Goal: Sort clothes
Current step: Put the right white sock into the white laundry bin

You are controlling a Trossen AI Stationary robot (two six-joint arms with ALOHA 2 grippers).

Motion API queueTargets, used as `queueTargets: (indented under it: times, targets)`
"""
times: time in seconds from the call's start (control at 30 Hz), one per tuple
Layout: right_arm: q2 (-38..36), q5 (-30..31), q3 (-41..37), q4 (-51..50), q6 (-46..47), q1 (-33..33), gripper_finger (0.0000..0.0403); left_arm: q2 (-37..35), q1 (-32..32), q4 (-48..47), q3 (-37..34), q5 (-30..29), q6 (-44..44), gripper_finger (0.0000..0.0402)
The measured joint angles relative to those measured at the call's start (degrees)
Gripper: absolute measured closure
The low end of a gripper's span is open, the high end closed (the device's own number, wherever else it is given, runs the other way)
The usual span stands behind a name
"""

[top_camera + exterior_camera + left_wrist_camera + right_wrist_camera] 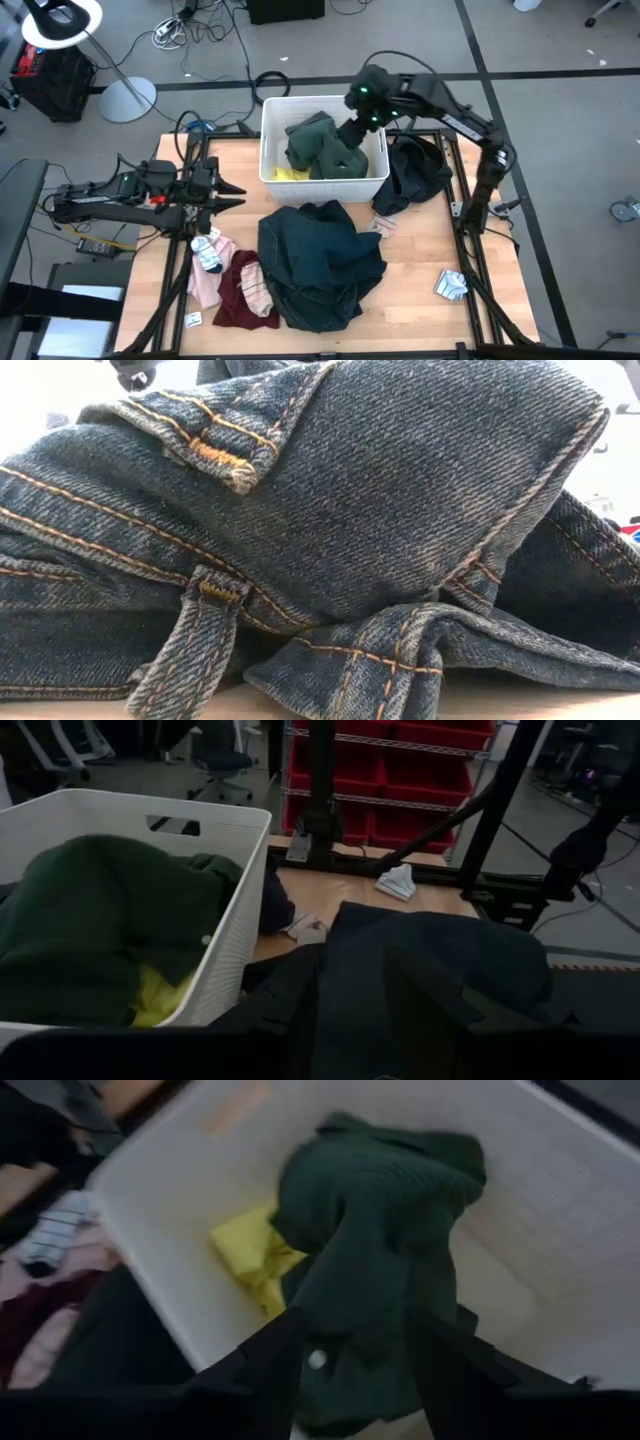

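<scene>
A forest green garment lies in the white bin on top of a yellow one. My right gripper hangs open over the bin, and in the right wrist view its fingers stand on either side of a ridge of the green garment. My left gripper waits open at the table's left, beside the bin. A large dark teal denim garment lies heaped at mid-table and fills the low view. Maroon and pink garments and a striped sock lie at the near left. My right gripper comes at the green garment from above, pointing down into the bin. The ridge of cloth runs between its spread fingers. I cannot tell whether the fingers touch it. The garment rests on the yellow one and on the bin's floor.
A black garment lies to the right of the bin, at the table's far right edge. A small crumpled pale piece lies at the near right. A small pale pink striped sock lies at mid-table and a small tag near the front left corner.
</scene>
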Motion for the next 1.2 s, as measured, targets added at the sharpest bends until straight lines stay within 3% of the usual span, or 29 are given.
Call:
queueTargets:
  times: [0.4, 0.77, 1.0, 1.2]
  targets:
    - [-9.1, 8.6, 0.1, -3.0, 9.3, 13.6, 0.0235, 0.0, 0.0, 0.3, 0.0, 0.1, -0.3, 0.0282]
    - [-9.3, 13.7, 0.0, -6.5, 18.7, 25.3, 0.0235, 0.0, 0.0, 0.3, 0.0, 0.1, -0.3, 0.0282]
    - [-9.1, 18.7, 0.0, -6.5, 23.1, 29.6, 0.0235, 0.0, 0.0, 0.3, 0.0, 0.1, -0.4, 0.0282]
    - [-9.1, 19.1, 0.0, -7.3, 25.7, 31.9, 0.0235, 0.0, 0.0, 0.3, 0.0, 0.1, -0.4, 0.0282]
